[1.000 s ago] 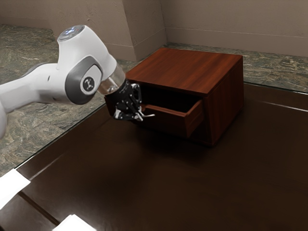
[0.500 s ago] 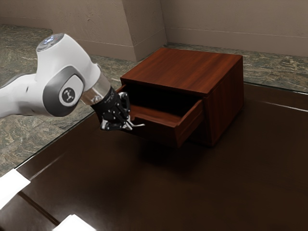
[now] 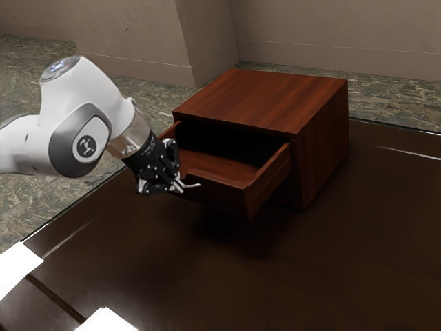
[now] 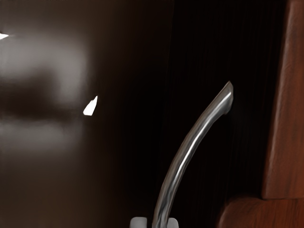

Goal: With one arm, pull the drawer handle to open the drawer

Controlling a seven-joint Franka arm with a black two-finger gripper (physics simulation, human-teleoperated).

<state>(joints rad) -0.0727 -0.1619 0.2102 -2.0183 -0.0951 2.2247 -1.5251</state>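
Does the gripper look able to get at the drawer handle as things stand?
Yes, it seems so: the gripper is at the drawer handle, which runs between its fingers in the wrist view. Nothing stands in the way; the drawer is partly open.

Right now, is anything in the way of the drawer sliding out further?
Nothing visible. The gripper holds the handle, and the table ahead of the drawer front is bare.

Tool (image 3: pixel 172 185) on handle (image 3: pixel 191 185) of part-open drawer (image 3: pixel 231 174)
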